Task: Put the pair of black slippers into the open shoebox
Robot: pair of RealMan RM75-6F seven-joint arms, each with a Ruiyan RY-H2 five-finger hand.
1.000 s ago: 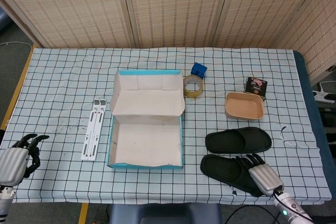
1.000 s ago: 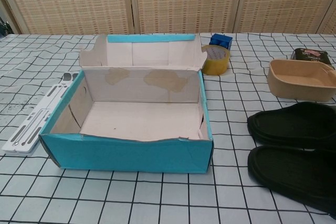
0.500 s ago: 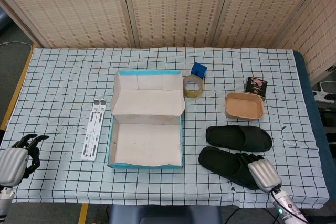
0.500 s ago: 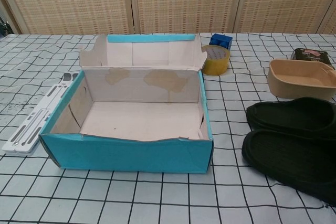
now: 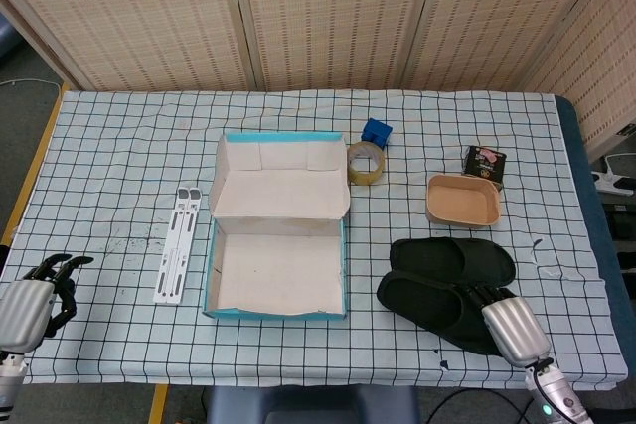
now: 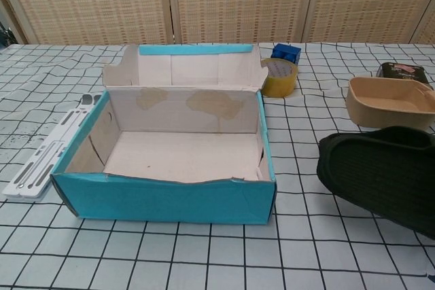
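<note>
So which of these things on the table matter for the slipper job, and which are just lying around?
For the job: near slipper, held by the right hand; far slipper; shoebox.

Lying about: tape roll, blue block, tan tray, dark packet, white plastic strip.

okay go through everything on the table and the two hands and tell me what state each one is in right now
shoebox: open, lid flap back, nothing inside.
near slipper: gripped by the right hand, lifted and tilted.
far slipper: flat on the table, partly overlapped by the near one.
right hand: holding the near slipper.
left hand: holding nothing, fingers curled.
tan tray: upright, looks empty.
tape roll: resting on the table.
</note>
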